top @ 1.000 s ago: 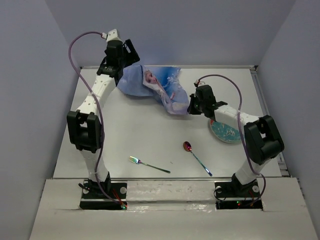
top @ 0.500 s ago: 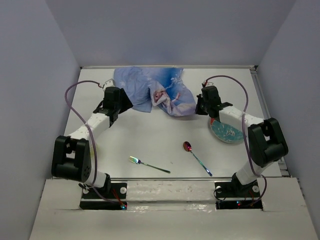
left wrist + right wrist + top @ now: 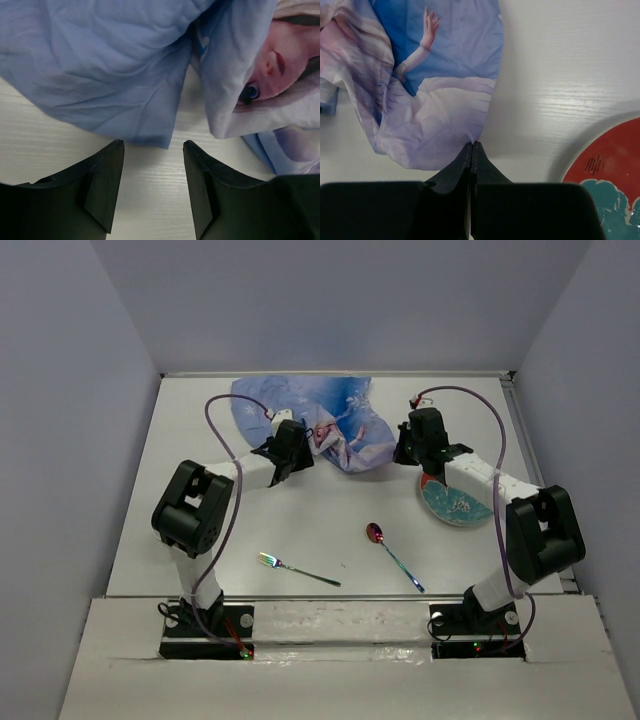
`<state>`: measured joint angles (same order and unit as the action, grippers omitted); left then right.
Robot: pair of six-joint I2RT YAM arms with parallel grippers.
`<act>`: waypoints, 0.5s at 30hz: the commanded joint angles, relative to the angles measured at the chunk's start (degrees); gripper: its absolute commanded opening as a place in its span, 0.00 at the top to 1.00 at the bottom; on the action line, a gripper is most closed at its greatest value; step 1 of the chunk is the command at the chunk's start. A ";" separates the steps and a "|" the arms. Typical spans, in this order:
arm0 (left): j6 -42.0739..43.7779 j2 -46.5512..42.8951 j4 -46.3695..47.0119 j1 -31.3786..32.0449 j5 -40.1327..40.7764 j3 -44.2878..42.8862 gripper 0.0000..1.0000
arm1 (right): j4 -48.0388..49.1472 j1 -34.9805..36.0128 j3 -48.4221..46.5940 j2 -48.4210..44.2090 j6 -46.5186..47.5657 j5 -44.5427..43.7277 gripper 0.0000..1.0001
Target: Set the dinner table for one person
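Dinner table point(image 3: 300, 530): placemat point(image 3: 340, 425) crumpled at far edge.
Your right fingers point(image 3: 455, 172) pinch its hem; left fingers point(image 3: 102, 187) apart. Clamp, then spread it.

placemat point(image 3: 340, 425): blue, cartoon-princess print | plate point(image 3: 455, 505): teal and red | spoon point(image 3: 392, 555): iridescent, red bowl | fork point(image 3: 297, 570): iridescent | dinner table point(image 3: 330, 510): white

Overhead spans dinner table point(image 3: 300, 530); wrists near placemat point(image 3: 125, 65).

No legible txt; tiny print on plate point(image 3: 606, 159) red area unreadable.
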<state>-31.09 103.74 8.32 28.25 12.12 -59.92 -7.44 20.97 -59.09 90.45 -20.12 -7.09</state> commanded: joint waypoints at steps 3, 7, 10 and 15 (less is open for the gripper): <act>2.26 4.44 -1.10 1.63 7.12 -7.04 0.38 | 0.85 -0.05 -1.38 -0.98 -0.01 2.08 1.00; 4.02 7.78 -3.48 1.55 7.92 -9.95 0.55 | 0.85 -0.05 -1.29 -0.54 0.08 1.38 1.00; 4.63 8.40 -4.45 1.55 8.79 -9.52 0.73 | 0.85 -0.05 -1.47 -0.54 0.08 1.12 1.00; 7.36 5.95 -6.03 0.41 9.85 -7.32 0.98 | 0.41 -0.05 -2.60 -0.72 0.87 -0.46 1.00</act>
<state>-26.74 112.53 4.89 29.82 18.76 -68.20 -7.46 20.97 -59.09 90.45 -20.12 -5.80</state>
